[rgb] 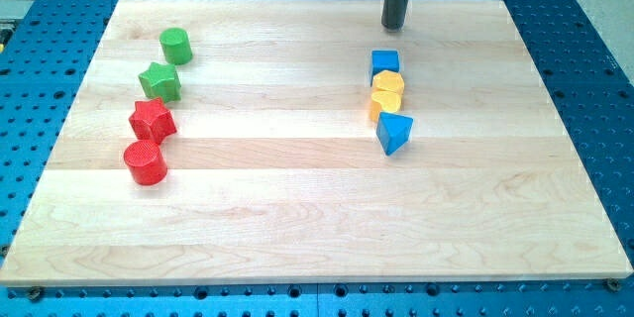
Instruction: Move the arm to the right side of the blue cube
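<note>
Near the view's top, my tip [394, 27] rests on the tabletop [297, 208], just above the blue cube [384, 62] and apart from it. No jaws exist, only a bare rod. Below the cube, touching in a column, sit two yellow blocks [387, 95] and a blue wedge [393, 133]

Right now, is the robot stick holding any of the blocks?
No, nothing is held. My tip touches no block; it stands apart, just toward the view's top from the blue cube.
</note>
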Available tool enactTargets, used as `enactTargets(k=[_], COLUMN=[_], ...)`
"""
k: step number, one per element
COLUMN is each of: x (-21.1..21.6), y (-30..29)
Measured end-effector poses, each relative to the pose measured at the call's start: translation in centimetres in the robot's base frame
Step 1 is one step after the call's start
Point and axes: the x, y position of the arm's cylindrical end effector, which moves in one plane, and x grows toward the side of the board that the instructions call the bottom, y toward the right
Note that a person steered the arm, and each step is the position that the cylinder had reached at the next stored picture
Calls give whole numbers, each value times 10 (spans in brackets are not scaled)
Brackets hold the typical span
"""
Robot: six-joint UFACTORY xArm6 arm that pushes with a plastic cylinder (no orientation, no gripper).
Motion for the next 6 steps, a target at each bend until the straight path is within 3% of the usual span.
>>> enactTargets(k=[3, 5, 6], x=[18, 112, 108], y=[7, 35, 39])
